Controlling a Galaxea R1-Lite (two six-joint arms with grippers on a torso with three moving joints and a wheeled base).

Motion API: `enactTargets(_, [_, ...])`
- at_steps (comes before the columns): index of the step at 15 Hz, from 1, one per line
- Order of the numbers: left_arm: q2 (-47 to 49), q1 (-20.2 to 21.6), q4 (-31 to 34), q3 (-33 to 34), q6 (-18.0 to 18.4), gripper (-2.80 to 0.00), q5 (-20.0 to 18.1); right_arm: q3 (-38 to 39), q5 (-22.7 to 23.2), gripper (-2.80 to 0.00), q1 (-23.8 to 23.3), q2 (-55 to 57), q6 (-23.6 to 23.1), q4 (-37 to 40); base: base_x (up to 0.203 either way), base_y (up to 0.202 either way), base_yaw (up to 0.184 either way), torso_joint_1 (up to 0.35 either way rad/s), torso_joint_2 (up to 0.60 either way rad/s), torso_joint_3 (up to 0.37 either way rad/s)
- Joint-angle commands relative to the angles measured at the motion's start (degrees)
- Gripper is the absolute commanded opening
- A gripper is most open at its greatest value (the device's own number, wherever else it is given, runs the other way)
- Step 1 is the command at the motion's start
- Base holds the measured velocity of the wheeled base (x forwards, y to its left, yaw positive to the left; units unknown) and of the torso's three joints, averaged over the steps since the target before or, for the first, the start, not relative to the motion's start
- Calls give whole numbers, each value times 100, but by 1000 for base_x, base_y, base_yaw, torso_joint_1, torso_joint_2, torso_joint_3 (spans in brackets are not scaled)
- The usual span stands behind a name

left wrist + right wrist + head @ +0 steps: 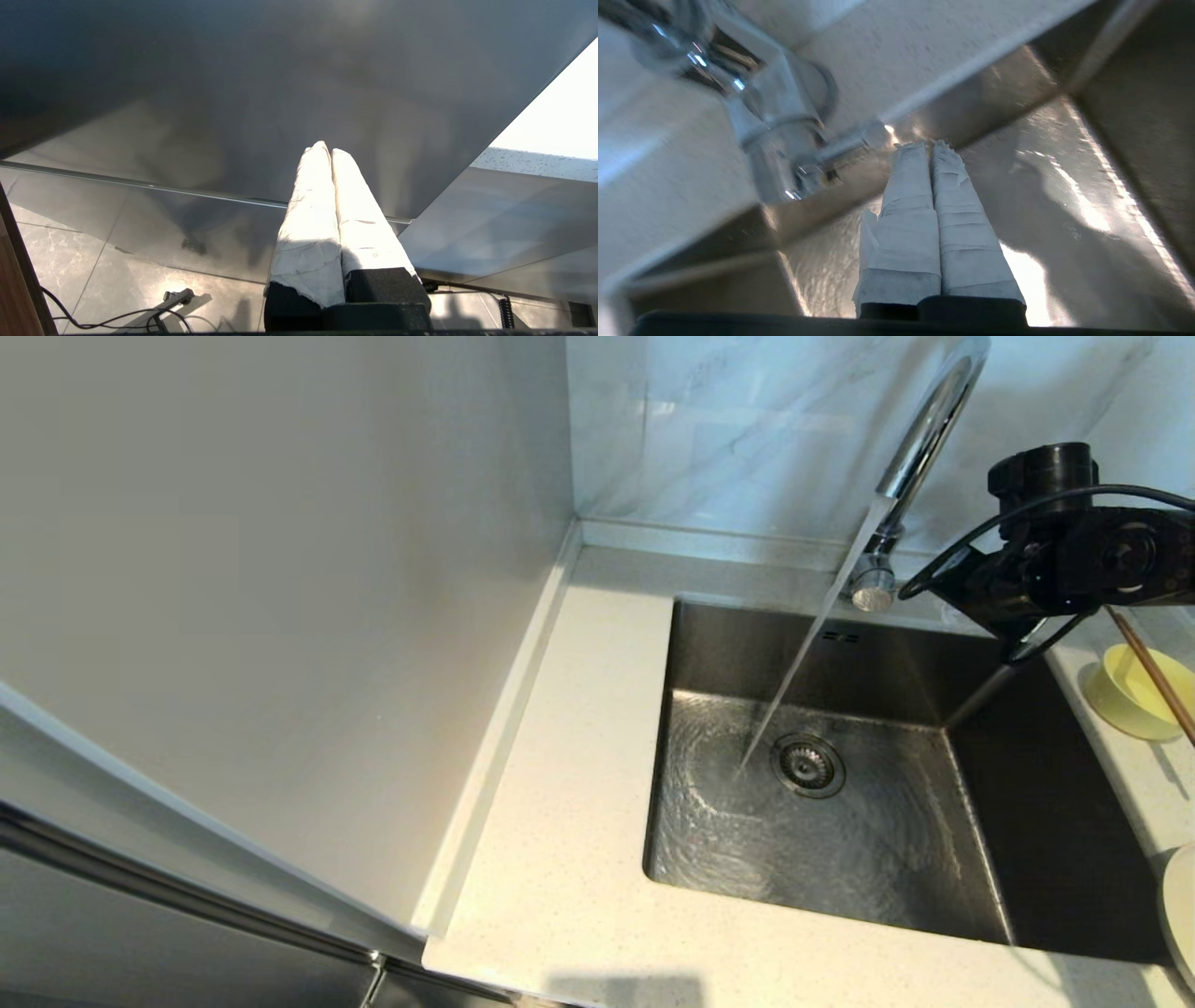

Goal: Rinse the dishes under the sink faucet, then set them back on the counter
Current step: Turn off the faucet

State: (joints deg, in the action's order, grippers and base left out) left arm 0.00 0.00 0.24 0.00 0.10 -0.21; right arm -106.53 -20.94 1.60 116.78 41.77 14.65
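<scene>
- Over the sink's (pixel 1074 859) back right corner, my right gripper (pixel 930 145) hangs with fingers pressed together, empty, beside the faucet (pixel 920 448) lever.
- Water runs from the faucet into the sink near the drain (pixel 808 764).
- On the tabletop (pixel 560 859) right of the sink sit the bowl (pixel 1125 695) with chopsticks (pixel 1153 672) across it, and the plate (pixel 1178 910) nearer me.
- My left gripper (pixel 329 150), fingers together, is parked beside a grey panel.

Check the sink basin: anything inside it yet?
No dishes. The sink basin holds only running water over the drain strainer. The bowl with chopsticks is on the counter. The near right corner is in shadow.
</scene>
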Motion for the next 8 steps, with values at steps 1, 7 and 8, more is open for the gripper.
enactTargets(1, [0,0,2,0,-1,-280,-4,-169,-6,-280,-1,115,125,3,0,0,0,0,0,0])
enactTargets(7, [0,0,2,0,-1,-280,-6,-589,-6,-280,-1,222,420,-252,0,0,0,0,0,0])
enactTargets(8, [0,0,2,0,-1,-280,-6,-597,3,-280,-1,221,429,-270,0,0,0,0,0,0])
